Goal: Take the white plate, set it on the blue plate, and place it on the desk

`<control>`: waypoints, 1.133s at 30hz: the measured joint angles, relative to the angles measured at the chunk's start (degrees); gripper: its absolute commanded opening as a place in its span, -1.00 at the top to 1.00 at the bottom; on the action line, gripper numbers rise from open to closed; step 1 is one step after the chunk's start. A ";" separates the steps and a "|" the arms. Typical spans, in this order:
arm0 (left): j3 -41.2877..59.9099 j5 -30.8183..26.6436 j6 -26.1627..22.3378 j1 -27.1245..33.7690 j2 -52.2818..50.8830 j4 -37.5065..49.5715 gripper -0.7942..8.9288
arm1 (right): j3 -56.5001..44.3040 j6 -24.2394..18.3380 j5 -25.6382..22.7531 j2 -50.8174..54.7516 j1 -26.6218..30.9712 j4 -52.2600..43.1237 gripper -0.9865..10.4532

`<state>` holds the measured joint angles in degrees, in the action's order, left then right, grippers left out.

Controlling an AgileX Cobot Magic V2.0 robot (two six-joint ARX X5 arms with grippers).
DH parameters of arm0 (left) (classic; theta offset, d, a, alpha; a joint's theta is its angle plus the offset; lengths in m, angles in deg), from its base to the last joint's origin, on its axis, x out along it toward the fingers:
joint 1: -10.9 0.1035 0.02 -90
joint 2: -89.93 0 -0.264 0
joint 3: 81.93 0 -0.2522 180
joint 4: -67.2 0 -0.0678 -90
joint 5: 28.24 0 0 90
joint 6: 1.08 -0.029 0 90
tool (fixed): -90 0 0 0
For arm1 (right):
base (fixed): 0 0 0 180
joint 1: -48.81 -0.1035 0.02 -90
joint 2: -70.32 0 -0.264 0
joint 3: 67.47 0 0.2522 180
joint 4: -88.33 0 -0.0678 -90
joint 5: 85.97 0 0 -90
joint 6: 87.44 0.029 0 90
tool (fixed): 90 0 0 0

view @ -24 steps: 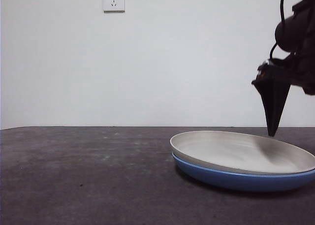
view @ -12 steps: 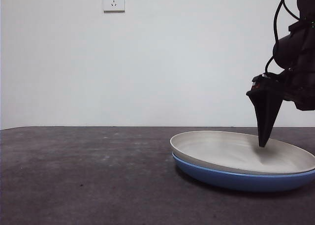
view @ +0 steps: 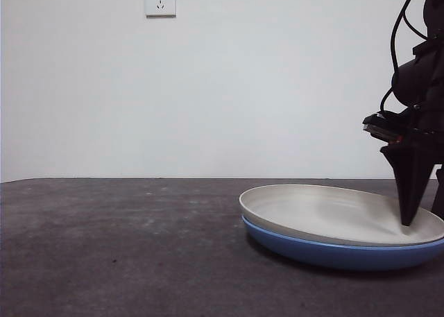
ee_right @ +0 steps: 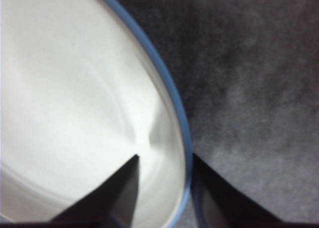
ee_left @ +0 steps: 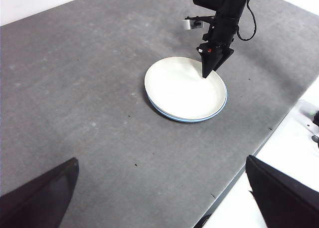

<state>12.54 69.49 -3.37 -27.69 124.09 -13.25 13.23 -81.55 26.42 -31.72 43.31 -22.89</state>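
White plate rests nested on blue plate, on the counter at right. Right pincer, released, straddles both rims at the plates' right edge. Left pincer released, well apart.

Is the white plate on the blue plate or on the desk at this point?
On the blue plate: the white plate sits nested in it, blue rim showing beneath. The right end effector straddles their rims, open.
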 measured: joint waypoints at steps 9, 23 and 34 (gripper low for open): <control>0.00 -0.11 0.00 0.00 0.00 -0.07 -0.52 | 0.00 -0.46 0.68 0.00 0.72 0.04 0.82; 0.00 -0.11 0.00 0.00 0.00 -0.35 -0.52 | 1.11 -0.44 5.31 1.92 0.39 1.22 0.82; 0.00 -0.11 0.00 0.00 0.00 1.14 -0.52 | 5.05 3.10 6.67 2.10 -5.77 0.85 0.82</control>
<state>12.54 69.38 -3.37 -27.69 124.09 -12.12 18.28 -78.44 33.09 -29.63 37.54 -22.04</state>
